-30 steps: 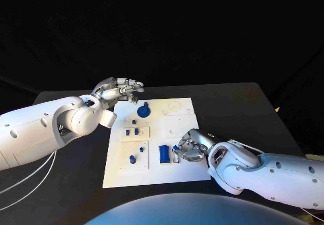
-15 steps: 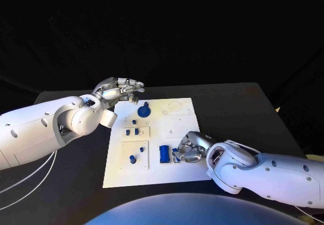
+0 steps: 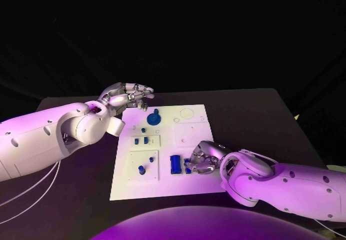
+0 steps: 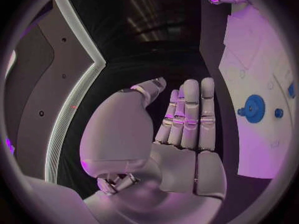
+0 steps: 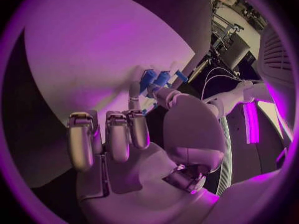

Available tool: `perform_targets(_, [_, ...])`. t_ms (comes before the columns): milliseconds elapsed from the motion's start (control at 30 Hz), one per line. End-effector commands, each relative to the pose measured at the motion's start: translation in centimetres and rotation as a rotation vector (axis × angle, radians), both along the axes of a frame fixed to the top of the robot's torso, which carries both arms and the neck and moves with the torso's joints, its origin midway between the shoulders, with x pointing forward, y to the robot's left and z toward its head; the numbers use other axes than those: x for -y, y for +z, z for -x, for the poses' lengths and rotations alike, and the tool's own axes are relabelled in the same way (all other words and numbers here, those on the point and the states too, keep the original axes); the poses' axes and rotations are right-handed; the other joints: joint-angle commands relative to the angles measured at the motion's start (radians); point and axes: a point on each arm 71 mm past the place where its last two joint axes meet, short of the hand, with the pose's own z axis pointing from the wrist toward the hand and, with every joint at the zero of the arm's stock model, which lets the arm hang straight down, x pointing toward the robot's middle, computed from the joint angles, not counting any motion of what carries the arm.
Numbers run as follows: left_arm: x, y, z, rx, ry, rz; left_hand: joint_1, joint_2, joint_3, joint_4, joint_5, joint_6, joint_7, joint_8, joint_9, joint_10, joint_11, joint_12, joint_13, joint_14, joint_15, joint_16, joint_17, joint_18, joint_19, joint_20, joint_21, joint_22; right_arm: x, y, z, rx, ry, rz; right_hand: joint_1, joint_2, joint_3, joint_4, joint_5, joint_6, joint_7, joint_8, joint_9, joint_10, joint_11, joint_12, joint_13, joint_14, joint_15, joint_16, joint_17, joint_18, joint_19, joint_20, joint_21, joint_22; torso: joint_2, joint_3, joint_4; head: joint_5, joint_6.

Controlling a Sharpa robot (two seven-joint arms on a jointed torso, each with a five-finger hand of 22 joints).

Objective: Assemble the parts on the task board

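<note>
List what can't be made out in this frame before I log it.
- Head view: whether the right hand holds or only touches the small blue part; its fingers cover the contact.
- Right wrist view: the blue parts beyond the fingertips are too small and bent to tell apart.
- Left wrist view: the task board is cut by the circle's rim.
- Head view: the board's small pegs are too small to tell seated from loose.

We see bare white room on the board's [image 3: 189, 187] near strip and its far right corner. Blue parts [image 3: 175, 164] crowd the middle and left. Our right hand [image 3: 202, 159] sits low on the board's right side, just beside the tall part, blocking that way. Our left hand [image 3: 130, 95] hangs over the far left corner. The worktop [image 3: 252, 120] lies bare to the right.
</note>
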Motion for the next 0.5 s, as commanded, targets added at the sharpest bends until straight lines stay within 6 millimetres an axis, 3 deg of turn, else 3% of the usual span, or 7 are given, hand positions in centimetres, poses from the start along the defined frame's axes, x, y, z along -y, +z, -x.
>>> perform_targets(33, [0.22, 0.13, 0.06, 0.005, -0.013, 0.009, -0.007, 0.001, 0.002, 0.006, 0.006, -0.005, 0.001, 0.007, 0.002, -0.007, 0.002, 0.005, -0.002, -0.003, 0.004, 0.004, -0.001, 0.012, 0.003, 0.003, -0.004, -0.001, -0.25, -0.14, 0.16, -0.007, 0.019, 0.008, -0.028, -0.002, -0.021, 0.012, -0.043, 0.006, 0.001, -0.007, -0.002, 0.055, -0.007, 0.001, 0.189, 0.101, -0.007, 0.005, 0.248, -0.016, 0.093, -0.008, 0.004, 0.255, 0.001, -0.0006, 0.0004, 0.000, 0.000])
perform_targets(100, [0.21, 0.13, 0.05, 0.006, -0.012, 0.009, -0.007, 0.001, 0.002, 0.006, 0.006, -0.005, 0.001, 0.007, 0.002, -0.007, 0.002, 0.005, -0.002, -0.003, 0.004, 0.004, -0.001, 0.012, 0.003, 0.003, -0.004, -0.001, -0.30, -0.11, 0.15, -0.004, 0.018, 0.004, -0.043, -0.003, -0.053, 0.030, -0.067, 0.008, 0.001, -0.009, -0.003, 0.054, -0.006, -0.002, 0.187, 0.100, -0.007, 0.005, 0.247, -0.016, 0.092, -0.007, 0.003, 0.255, 0.001, -0.0006, 0.0005, 0.000, 0.000])
perform_targets(133, [0.20, 0.13, 0.05, 0.006, -0.012, 0.009, -0.007, 0.002, 0.002, 0.006, 0.008, -0.007, 0.001, 0.011, 0.001, -0.009, 0.002, 0.008, -0.002, -0.004, 0.004, 0.005, -0.002, 0.012, 0.003, 0.003, -0.004, -0.003, -0.34, -0.08, 0.16, -0.002, 0.018, 0.001, -0.053, -0.004, -0.094, 0.051, -0.069, 0.010, 0.001, -0.011, -0.004, 0.054, -0.006, -0.003, 0.187, 0.100, -0.007, 0.005, 0.247, -0.016, 0.092, -0.008, 0.002, 0.254, 0.001, -0.0003, 0.0007, 0.000, 0.000])
perform_targets(300, [0.17, 0.12, 0.03, 0.006, -0.011, 0.008, -0.007, 0.002, 0.002, 0.006, 0.008, -0.007, 0.001, 0.011, 0.001, -0.009, 0.002, 0.008, -0.002, -0.004, 0.004, 0.005, -0.002, 0.012, 0.003, 0.003, -0.004, -0.003, -0.35, 0.00, 0.18, 0.003, 0.016, -0.006, -0.053, 0.004, -0.170, 0.105, -0.070, 0.013, -0.001, -0.014, -0.004, 0.054, -0.008, -0.004, 0.188, 0.100, -0.009, 0.005, 0.247, -0.016, 0.091, -0.010, 0.002, 0.254, 0.001, -0.0005, 0.0008, -0.001, 0.000])
perform_targets(500, [0.15, 0.12, 0.02, 0.006, -0.010, 0.008, -0.007, 0.002, 0.002, 0.006, 0.008, -0.007, 0.001, 0.011, 0.001, -0.009, 0.002, 0.008, -0.002, -0.004, 0.004, 0.005, -0.002, 0.012, 0.003, 0.003, -0.004, -0.003, 0.27, 0.04, 0.18, 0.007, 0.011, 0.001, -0.034, 0.005, -0.186, 0.116, -0.069, 0.013, -0.001, -0.015, -0.004, 0.054, -0.008, -0.004, 0.189, 0.100, -0.009, 0.004, 0.246, -0.015, 0.091, -0.010, 0.001, 0.254, 0.000, 0.0001, -0.0001, 0.004, 0.000])
